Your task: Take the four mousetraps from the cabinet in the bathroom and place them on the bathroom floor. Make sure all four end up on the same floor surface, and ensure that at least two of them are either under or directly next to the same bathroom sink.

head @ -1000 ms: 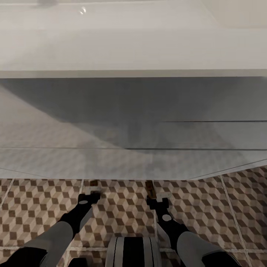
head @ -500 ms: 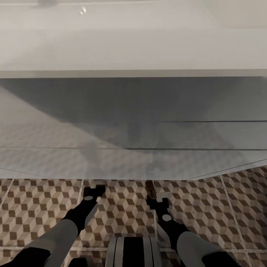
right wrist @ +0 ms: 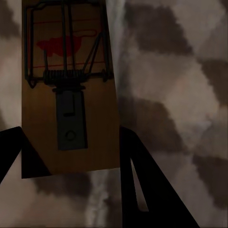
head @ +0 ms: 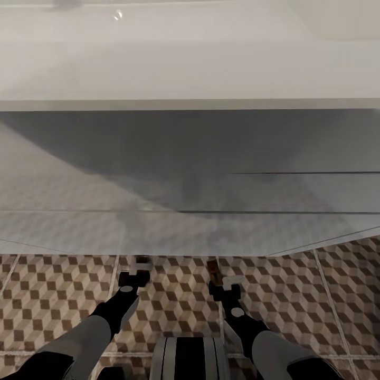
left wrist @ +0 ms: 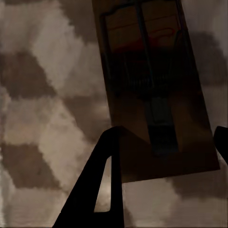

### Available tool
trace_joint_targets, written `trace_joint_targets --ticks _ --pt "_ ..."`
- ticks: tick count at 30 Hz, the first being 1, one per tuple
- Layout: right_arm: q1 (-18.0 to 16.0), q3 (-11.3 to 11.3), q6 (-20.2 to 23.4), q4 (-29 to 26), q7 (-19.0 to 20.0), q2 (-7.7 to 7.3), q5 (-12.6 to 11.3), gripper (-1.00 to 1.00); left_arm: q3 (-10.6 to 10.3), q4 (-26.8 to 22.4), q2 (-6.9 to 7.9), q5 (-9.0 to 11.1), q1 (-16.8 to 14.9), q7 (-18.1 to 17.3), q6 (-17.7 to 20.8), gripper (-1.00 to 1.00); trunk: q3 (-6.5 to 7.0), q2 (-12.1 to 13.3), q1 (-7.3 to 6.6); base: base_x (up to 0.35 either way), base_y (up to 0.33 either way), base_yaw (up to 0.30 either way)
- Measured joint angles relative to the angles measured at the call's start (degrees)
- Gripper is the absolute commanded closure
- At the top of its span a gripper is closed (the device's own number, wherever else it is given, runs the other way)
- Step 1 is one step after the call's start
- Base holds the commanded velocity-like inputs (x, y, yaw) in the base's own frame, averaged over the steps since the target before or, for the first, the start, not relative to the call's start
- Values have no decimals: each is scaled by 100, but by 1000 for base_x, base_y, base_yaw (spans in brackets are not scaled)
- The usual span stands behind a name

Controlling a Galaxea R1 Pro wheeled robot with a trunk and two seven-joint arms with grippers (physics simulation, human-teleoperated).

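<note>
Down at floor level in the head view, both arms reach forward over the bathroom floor (head: 53,295), right up against the foot of the bathroom sink (head: 158,79). The right pincer (head: 221,279) has a brown sliver, the right mousetrap (head: 212,267), poking out ahead of its tips toward the sink front. The left pincer (head: 140,264) sits level with it, a little way to the side. What lies at its tips is too small to read here.

Over to the left wrist view: the left mousetrap (left wrist: 156,90) lies ahead of the pincer in deep shadow, with cube tiles beneath. One dark finger (left wrist: 99,190) meets the board's near corner and the other just shows at the opposite edge. The jaws stand a board-width apart, but I cannot tell whether they are pressing it or merely flanking it.

Right wrist view now: the board sits squarely between the two black fingers (right wrist: 137,185), spring and red spot pointing away from the pincer, and the jaws look clamped on its near end.

The dangers, as I judge them:
- Opening while a board is off the tiles could let it tip or bounce away from the sink.
- A finger dragging on withdrawal could skate it sideways.
- Pushing further forward risks knocking the sink front.
</note>
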Motion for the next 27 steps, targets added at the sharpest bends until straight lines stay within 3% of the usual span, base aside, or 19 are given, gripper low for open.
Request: trace_joint_targets --ticks 7,14,27 --pt "-5 -8 7 45 1 0 0 100 7 633 -3 8 0 -21 -914 100 0 0 0 0 0 0" --pt "-4 -10 -31 45 42 0 12 100 -2 671 -111 -15 -1 -10 -1070 100 0 0 0 0 0 0" --pt "-3 -6 -61 42 55 0 16 100 16 667 -128 16 0 12 -1128 100 0 0 0 0 0 0"
